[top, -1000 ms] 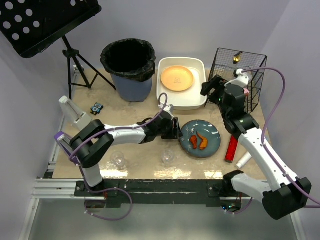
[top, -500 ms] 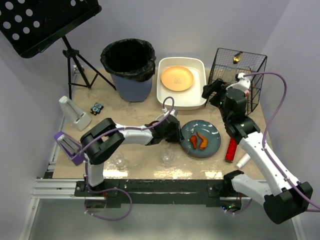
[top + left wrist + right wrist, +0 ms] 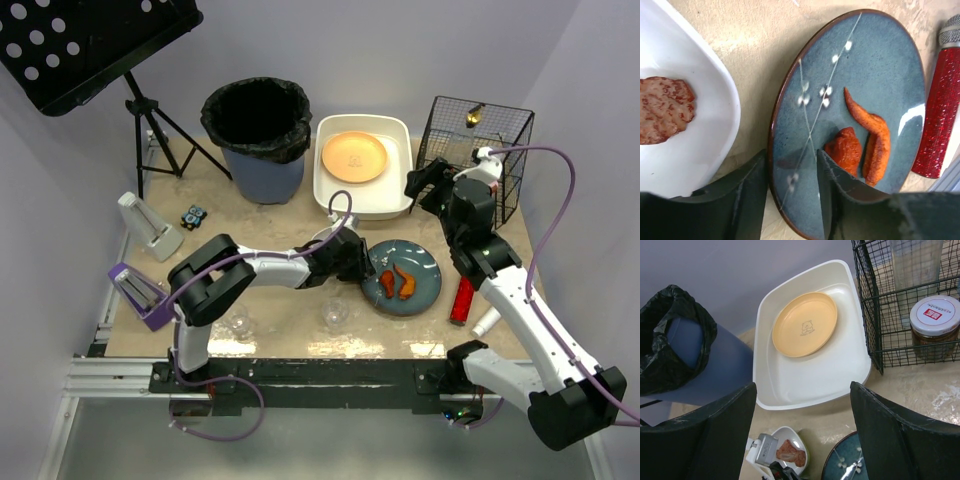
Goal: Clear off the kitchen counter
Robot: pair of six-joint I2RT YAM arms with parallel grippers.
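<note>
The beige mottled kitchen counter holds a blue glazed plate with two orange-red food pieces. My left gripper lies low at the plate's left rim. In the left wrist view the left gripper is open and straddles the blue plate's rim: one finger outside on the counter, the other over the glaze beside the food. A small white dish with a meat patty sits just left. My right gripper hovers open and empty near the white tub.
An orange plate lies in the tub. A black wire basket with a jar stands back right, a lined bin back centre. A red glitter microphone, a white tube and two glasses sit near the front.
My left gripper has slid right up to the plate's rim, and its jaws have narrowed around it. The right arm has barely moved.
</note>
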